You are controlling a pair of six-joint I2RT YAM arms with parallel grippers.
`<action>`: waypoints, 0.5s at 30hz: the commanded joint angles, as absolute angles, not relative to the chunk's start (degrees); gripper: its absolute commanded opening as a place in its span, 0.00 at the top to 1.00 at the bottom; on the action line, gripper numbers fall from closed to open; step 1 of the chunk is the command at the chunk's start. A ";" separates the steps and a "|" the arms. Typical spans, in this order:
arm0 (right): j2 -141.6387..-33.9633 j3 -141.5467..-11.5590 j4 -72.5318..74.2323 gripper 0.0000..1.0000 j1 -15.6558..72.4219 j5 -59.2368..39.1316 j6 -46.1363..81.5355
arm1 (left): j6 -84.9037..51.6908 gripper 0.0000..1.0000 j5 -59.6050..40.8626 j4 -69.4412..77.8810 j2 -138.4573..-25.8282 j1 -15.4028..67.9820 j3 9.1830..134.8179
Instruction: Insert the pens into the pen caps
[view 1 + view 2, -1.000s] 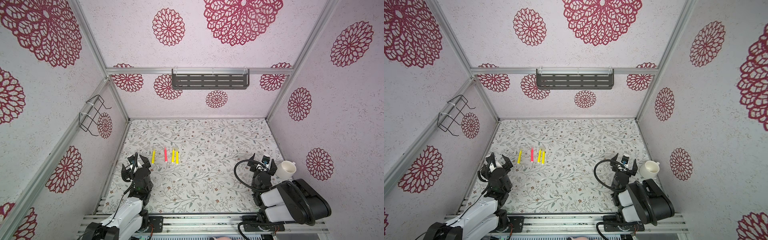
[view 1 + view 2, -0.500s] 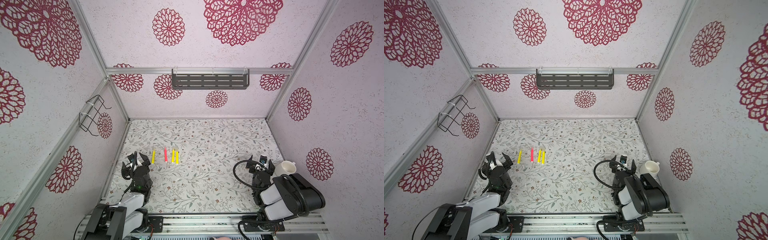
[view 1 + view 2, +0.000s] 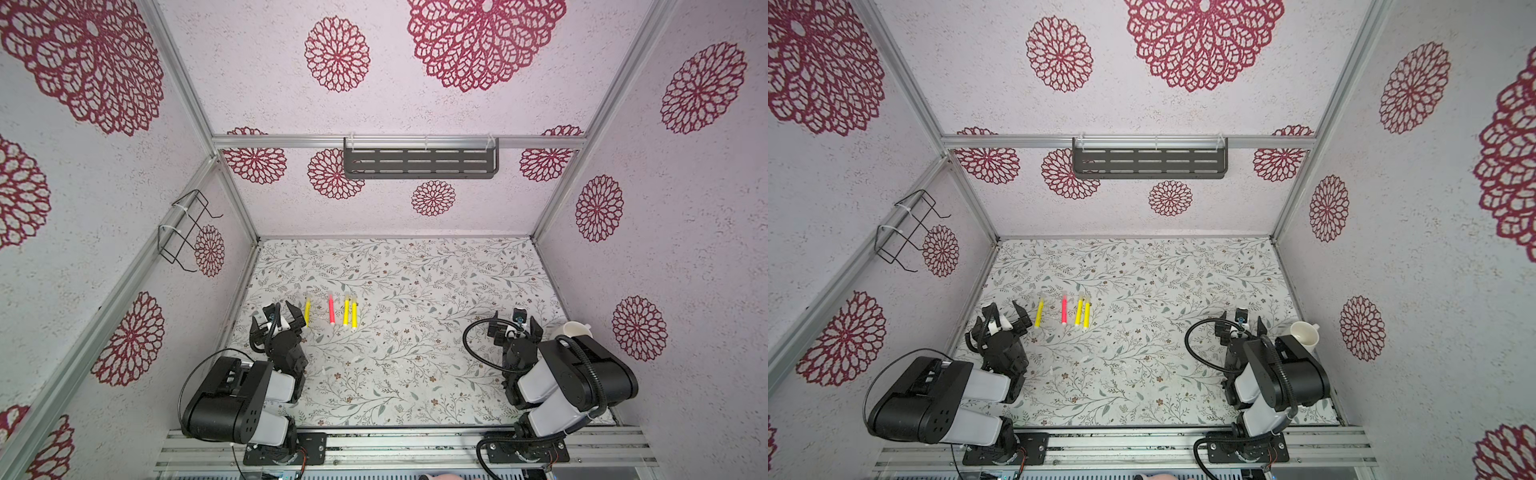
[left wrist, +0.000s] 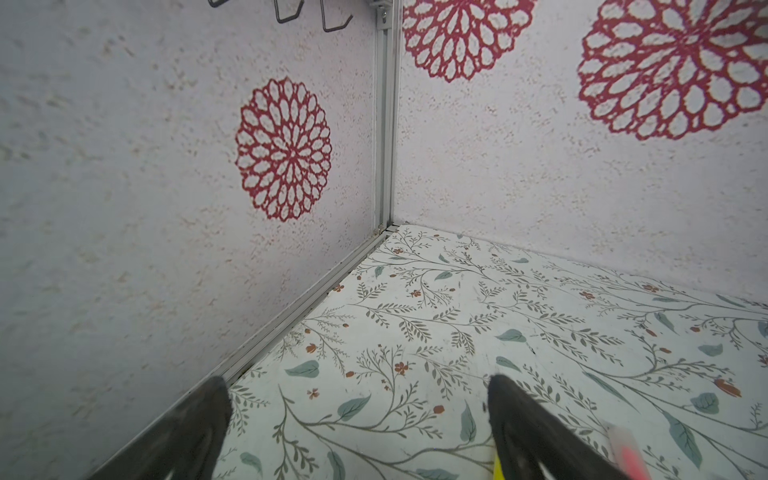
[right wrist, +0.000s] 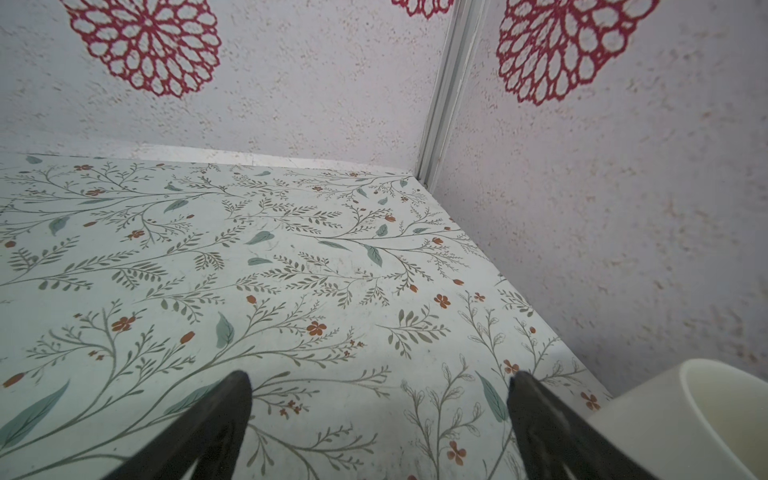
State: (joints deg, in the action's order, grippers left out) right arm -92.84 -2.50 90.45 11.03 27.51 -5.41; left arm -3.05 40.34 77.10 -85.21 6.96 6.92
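Observation:
Several pens lie side by side on the floral mat, left of centre: a yellow pen (image 3: 307, 312) (image 3: 1039, 313), a red-pink pen (image 3: 331, 309) (image 3: 1064, 311) and two more yellow pens (image 3: 346, 311) (image 3: 354, 315). My left gripper (image 3: 282, 313) (image 3: 1005, 313) (image 4: 359, 390) is open and empty just left of the first yellow pen. The wrist view catches that yellow pen (image 4: 497, 469) and the pink pen (image 4: 631, 461) at its edge. My right gripper (image 3: 515, 322) (image 3: 1241, 322) (image 5: 380, 386) is open and empty over bare mat at the right. I cannot make out the pen caps for certain; small pale specks (image 3: 354, 357) lie nearer the front.
A white cup (image 3: 575, 330) (image 3: 1304, 332) (image 5: 685, 424) lies against the right wall beside my right gripper. A dark slotted shelf (image 3: 419, 160) hangs on the back wall and a wire rack (image 3: 187, 230) on the left wall. The left wall stands close to my left gripper.
Both arms have folded, their elbows rising toward the camera. The left gripper has shifted slightly toward the pens; the right gripper has come down and shifted slightly sideways. Both stay open.

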 commanded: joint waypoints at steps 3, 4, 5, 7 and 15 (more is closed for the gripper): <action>-92.81 -3.26 96.68 0.01 10.72 24.71 -6.13 | 0.18 0.01 36.97 81.37 -89.97 6.74 10.27; -92.81 -3.33 96.68 0.01 10.72 24.70 -6.16 | 0.63 0.01 36.80 81.31 -91.06 6.95 10.83; -92.81 -3.26 96.68 0.01 10.72 24.65 -6.16 | 1.65 0.01 36.30 81.40 -91.74 7.20 11.29; -92.81 -3.25 96.68 0.01 10.67 23.92 -6.41 | 1.99 0.01 34.81 81.38 -91.61 7.29 10.98; -92.90 -3.56 96.38 0.01 10.56 22.38 -6.86 | 5.88 0.01 25.58 81.41 -91.57 7.68 10.01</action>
State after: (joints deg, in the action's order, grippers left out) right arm -92.92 -2.52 90.59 11.03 23.57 -6.42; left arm 2.98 28.86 79.85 -91.37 7.57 10.17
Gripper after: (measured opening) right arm 0.990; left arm 0.990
